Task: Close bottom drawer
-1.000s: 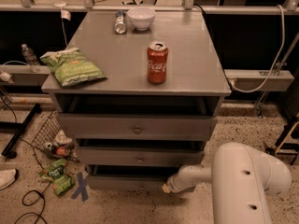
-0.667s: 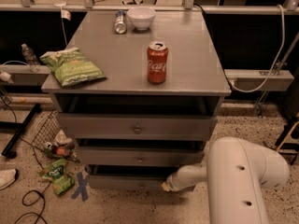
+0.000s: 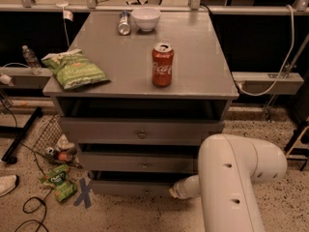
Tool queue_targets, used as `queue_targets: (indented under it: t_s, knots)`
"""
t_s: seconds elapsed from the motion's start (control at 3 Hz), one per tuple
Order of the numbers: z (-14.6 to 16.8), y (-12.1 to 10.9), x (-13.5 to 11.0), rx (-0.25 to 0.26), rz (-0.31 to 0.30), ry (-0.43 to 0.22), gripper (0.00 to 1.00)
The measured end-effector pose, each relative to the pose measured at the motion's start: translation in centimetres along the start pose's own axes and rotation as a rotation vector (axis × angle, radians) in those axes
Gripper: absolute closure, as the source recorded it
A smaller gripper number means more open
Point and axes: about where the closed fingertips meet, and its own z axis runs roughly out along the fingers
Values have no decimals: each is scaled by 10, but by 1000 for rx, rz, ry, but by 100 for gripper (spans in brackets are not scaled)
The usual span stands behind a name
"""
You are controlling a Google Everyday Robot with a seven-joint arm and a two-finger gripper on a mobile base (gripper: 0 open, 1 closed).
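Note:
The bottom drawer (image 3: 126, 187) is the lowest of the grey cabinet's three drawers. It stands pulled out a little, with a dark gap (image 3: 135, 176) above its flat front panel. Its knob is visible. My white arm (image 3: 231, 178) comes in from the lower right. My gripper (image 3: 175, 192) is low down at the right end of the bottom drawer's front panel, touching or very close to it. The middle drawer (image 3: 144, 165) and top drawer (image 3: 141, 134) also stand slightly out.
On the cabinet top (image 3: 203, 66) are a red cola can (image 3: 162, 65), a green chip bag (image 3: 73, 70), a white bowl (image 3: 146, 17) and a lying silver can (image 3: 124, 23). Litter and a wire basket (image 3: 50, 139) lie on the floor to the left. A blue cross (image 3: 84, 193) marks the floor.
My arm's white elbow has swung left and now fills more of the lower right. The gripper end has stayed at the bottom drawer's right front. The drawer has moved in slightly.

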Motion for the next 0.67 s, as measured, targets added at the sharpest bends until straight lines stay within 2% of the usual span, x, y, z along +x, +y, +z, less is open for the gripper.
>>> queue_targets:
  t_s: [0.67]
  knots:
    - [7, -10, -7, 68, -6, -69, 100]
